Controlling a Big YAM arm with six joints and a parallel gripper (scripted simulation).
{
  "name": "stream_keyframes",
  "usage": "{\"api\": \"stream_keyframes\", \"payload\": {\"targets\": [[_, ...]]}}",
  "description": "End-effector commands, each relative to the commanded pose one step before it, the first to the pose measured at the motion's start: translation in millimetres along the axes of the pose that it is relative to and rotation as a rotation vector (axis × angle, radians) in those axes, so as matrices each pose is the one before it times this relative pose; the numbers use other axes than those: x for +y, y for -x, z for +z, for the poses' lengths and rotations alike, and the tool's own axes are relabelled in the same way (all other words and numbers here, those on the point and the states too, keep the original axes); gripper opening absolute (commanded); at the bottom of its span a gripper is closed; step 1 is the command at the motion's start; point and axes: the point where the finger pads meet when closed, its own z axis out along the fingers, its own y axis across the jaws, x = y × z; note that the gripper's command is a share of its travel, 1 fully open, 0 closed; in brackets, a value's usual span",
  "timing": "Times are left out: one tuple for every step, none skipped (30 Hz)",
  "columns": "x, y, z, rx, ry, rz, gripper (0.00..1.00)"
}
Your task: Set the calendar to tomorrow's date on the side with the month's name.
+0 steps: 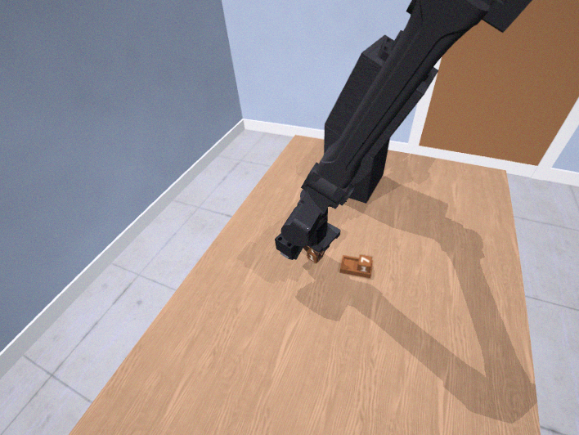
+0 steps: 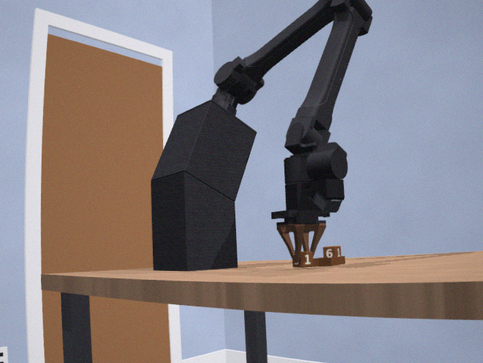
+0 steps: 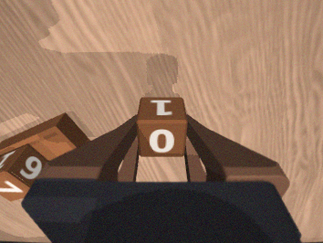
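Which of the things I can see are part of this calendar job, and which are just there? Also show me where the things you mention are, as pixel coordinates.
Part of the job:
- cube in the gripper's fingers (image 1: 314,254) (image 2: 306,258)
- cube in the tray (image 1: 364,262) (image 2: 331,252) (image 3: 22,170)
- tray (image 1: 348,271) (image 2: 338,260) (image 3: 68,127)
- gripper (image 1: 314,254) (image 2: 304,258) (image 3: 161,121)
- table (image 1: 262,351) (image 2: 390,271) (image 3: 255,55), as support

Just there:
- brown door (image 1: 495,93) (image 2: 101,155)
- tiled floor (image 1: 154,243)
- walls (image 1: 117,117) (image 2: 421,136)
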Motion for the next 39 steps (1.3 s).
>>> {"api": "stream_keyframes", "payload": {"targets": [[13.44, 26.64, -9.41, -0.06174, 0.01573, -0.01627, 0.26], [0.24, -0.13, 0.25, 0.00034, -0.00002, -0.00071, 0.26], [-0.42, -1.83, -0.06, 0.00279, -0.00075, 0.0012, 0.26], [-2.36, -5.44, 1.85, 0.00969, -0.00265, 0.00459, 0.26], [-1.38, -2.9, 1.24, 0.00534, -0.00146, 0.00255, 0.26], [-0.42, -0.81, 0.42, 0.00154, -0.00042, 0.00073, 0.26], [0.0, 0.0, 0.0, 0.0, 0.0, -0.00001, 0.26], [0.0, 0.01, 0.0, -0.00002, 0.00001, -0.00157, 0.26], [0.0, 0.0, 0.0, -0.00001, 0.0, -0.00063, 0.26], [0.0, -0.01, 0.0, 0.00002, 0.0, -0.00002, 0.26], [0.0, -0.01, 0.0, 0.00001, 0.0, 0.00001, 0.26], [0.01, 0.01, 0.0, -0.00001, 0.0, -0.00001, 0.26], [0.0, 0.0, 0.0, 0.0, 0.0, 0.0, 0.26], [0.0, 0.0, 0.0, 0.0, 0.0, 0.0, 0.26], [0.0, -0.01, 0.0, 0.00001, 0.0, 0.00001, 0.26], [0.0, 0.0, 0.0, -0.00001, 0.0, -0.00009, 0.26], [0.0, 0.01, 0.0, -0.00001, 0.0, -0.00008, 0.26], [0.0, 0.0, 0.0, 0.00001, 0.0, 0.0, 0.26], [0.0, -0.01, 0.0, 0.00001, 0.0, 0.00001, 0.26], [0.0, 0.0, 0.0, 0.0, 0.0, 0.0, 0.26], [0.0, 0.01, 0.0, -0.00001, 0.0, -0.00001, 0.26], [0.0, 0.0, 0.0, 0.0, 0.0, 0.0, 0.26], [0.0, 0.0, 0.0, 0.00001, 0.0, 0.0, 0.26], [0.0, 0.0, 0.0, 0.0, 0.0, 0.0, 0.26], [0.0, 0.0, 0.0, -0.00001, 0.0, 0.0, 0.26], [0.0, 0.0, 0.0, 0.0, 0.0, 0.0, 0.26], [0.0, 0.0, 0.0, 0.00001, 0.0, 0.0, 0.26], [0.0, 0.0, 0.0, 0.0, 0.0, 0.0, 0.26], [0.0, 0.0, 0.0, -0.00001, 0.0, 0.0, 0.26], [0.0, 0.0, 0.0, 0.0, 0.0, 0.0, 0.26], [0.0, 0.0, 0.0, 0.0, 0.0, 0.0, 0.26], [0.0, 0.0, 0.0, 0.00001, 0.0, 0.0, 0.26], [0.0, 0.0, 0.0, 0.0, 0.0, 0.0, 0.26], [0.0, 0.0, 0.0, 0.0, 0.0, 0.0, 0.26], [0.0, 0.0, 0.0, 0.0, 0.0, 0.0, 0.26], [0.0, 0.0, 0.0, 0.0, 0.0, 0.0, 0.26], [0.0, 0.0, 0.0, 0.0, 0.0, 0.0, 0.26], [-0.01, 0.02, 0.0, -0.00003, 0.00001, -0.00002, 0.26], [-0.05, 0.13, -0.01, -0.00019, 0.00004, -0.00011, 0.26]]}}
